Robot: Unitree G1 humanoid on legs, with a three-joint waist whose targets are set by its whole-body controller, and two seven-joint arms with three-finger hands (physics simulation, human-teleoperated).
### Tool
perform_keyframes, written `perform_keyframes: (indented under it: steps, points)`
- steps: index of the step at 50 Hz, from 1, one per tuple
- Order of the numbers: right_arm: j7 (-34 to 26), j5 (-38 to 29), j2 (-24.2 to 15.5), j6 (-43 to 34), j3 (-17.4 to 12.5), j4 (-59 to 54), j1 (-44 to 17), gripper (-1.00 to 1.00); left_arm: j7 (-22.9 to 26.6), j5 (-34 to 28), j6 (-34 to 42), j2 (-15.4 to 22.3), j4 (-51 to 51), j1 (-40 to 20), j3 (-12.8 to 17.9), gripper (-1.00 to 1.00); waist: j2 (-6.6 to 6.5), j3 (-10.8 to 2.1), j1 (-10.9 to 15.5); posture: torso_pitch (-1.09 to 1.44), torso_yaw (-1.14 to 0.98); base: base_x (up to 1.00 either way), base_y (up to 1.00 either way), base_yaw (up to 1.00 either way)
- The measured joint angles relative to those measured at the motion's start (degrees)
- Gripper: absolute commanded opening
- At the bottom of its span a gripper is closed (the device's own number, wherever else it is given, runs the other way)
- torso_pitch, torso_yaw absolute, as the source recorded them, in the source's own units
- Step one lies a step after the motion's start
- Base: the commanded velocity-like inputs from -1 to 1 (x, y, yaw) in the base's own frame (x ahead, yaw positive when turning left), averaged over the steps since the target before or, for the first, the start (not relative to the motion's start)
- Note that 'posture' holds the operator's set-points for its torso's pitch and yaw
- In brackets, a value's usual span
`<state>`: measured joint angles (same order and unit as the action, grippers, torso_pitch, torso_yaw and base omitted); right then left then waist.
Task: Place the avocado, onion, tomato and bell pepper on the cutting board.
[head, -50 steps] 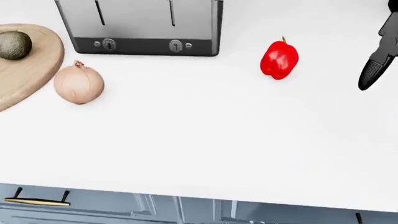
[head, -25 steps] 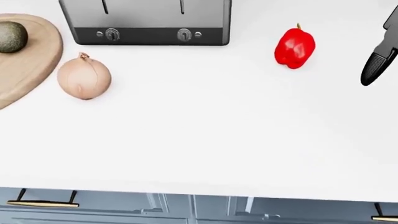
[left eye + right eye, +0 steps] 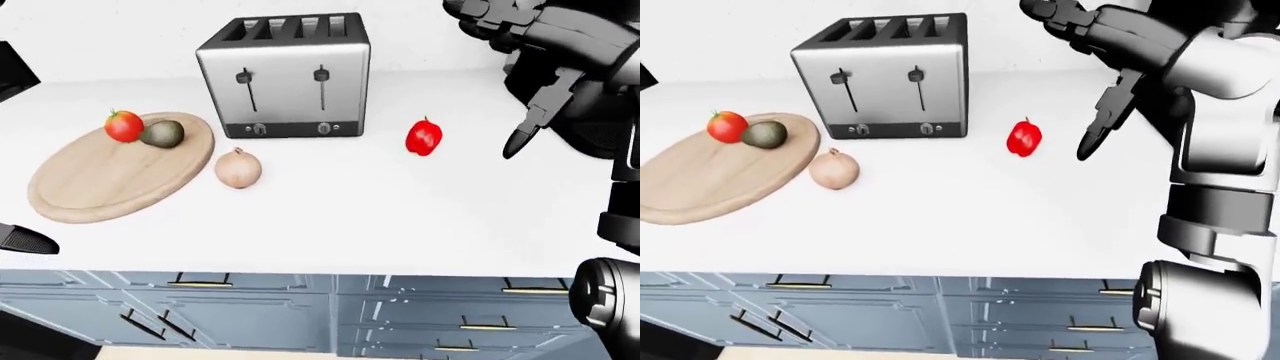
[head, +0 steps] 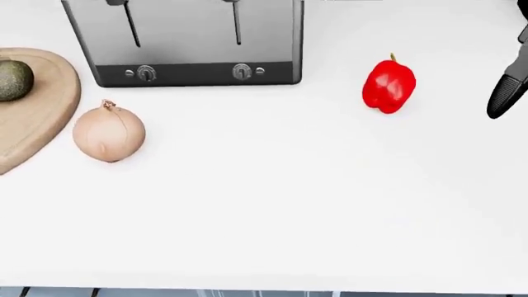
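In the left-eye view the tomato [image 3: 123, 125] and avocado [image 3: 162, 133] already lie on the cutting board [image 3: 100, 184] at left; the onion [image 3: 238, 168] sits just off its right edge on the surface. Since a half-second ago the whole head view has slid downward, so the camera moved, not the produce. The bell pepper [image 4: 389, 85] stands right of centre, clearly apart from the right hand [image 3: 530, 71], whose fingers [image 4: 505, 94] hang spread and empty at the right edge.

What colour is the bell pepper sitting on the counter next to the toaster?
The bell pepper is bright red with a small greenish stem; the head view shows it best.
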<state>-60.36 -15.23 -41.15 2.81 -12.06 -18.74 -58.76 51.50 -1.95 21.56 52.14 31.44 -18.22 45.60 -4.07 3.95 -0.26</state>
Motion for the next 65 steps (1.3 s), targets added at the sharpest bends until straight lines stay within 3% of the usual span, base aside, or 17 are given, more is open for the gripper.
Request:
perform_keyframes:
  steps: [3,5,8,17,27,32,39,43,49,65]
  points:
    - [-0.5,0.1,0.3,0.0,0.8,0.0,0.3,1.0,0.0,-0.2,0.4,0.3,-0.3,0.1,0.3,1.0,0.1,0.64,0.1,0.0,0.0,0.0,0.0,0.0]
    - [-0.1,0.0,0.3,0.5,0.6,-0.7,-0.1,1.0,-0.2,-0.2,0.2,0.7,-0.1,-0.3,0.3,1.0,1.39,1.16,-0.1,0.0,0.0,0.0,0.0,0.0]
    - [0.7,-0.2,-0.2,1.5,0.2,-1.3,-0.2,1.0,-0.3,-0.1,0.1,0.7,0.2,-0.4,0.0,1.0,4.37,1.3,0.5,0.0,0.0,0.0,0.0,0.0]
    - [6.6,-4.6,-0.5,7.4,0.5,-7.6,-2.6,1.0,-0.5,-0.5,-0.3,0.2,-0.1,-0.3,-0.6,1.0,2.05,0.26,-0.1,0.0,0.0,0.0,0.0,0.0]
    - [3.3,-3.4,-0.7,2.0,0.7,-6.0,-2.1,1.0,-0.4,-0.6,-0.1,0.0,-0.3,0.1,-0.8,1.0,1.54,0.54,-0.7,0.0,0.0,0.15,0.0,0.0]
    - [3.7,-2.7,-1.2,4.4,-0.2,-4.3,-2.7,1.0,-1.2,-0.7,-0.7,0.4,0.4,-0.2,0.9,1.0,2.0,-0.73,-0.6,0.0,0.0,0.02,0.0,0.0]
    - [10.6,-8.8,0.5,12.6,2.8,-18.4,-7.1,1.0,-0.5,-0.9,-0.1,-0.7,-0.7,0.4,-0.9,1.0,2.05,0.92,-0.9,0.0,0.0,0.0,0.0,0.0]
    - [14.1,-13.4,0.1,16.5,4.7,-24.1,-9.7,1.0,-0.5,-1.0,-0.5,-0.7,-0.3,0.4,-0.5,1.0,1.96,0.89,-0.6,0.0,0.0,0.0,0.0,0.0]
    - [12.1,-18.2,0.1,19.6,5.0,-26.1,-11.1,1.0,-0.6,-1.1,-0.7,-0.7,-0.2,0.5,0.1,1.0,2.21,0.72,-0.4,0.0,0.0,0.0,0.0,0.0]
    - [10.6,-24.6,5.0,24.5,8.3,-40.7,-20.4,1.0,-0.5,-0.8,-0.7,-1.6,0.6,1.1,0.6,1.0,2.04,0.7,-0.4,0.0,0.0,0.0,0.0,0.0]
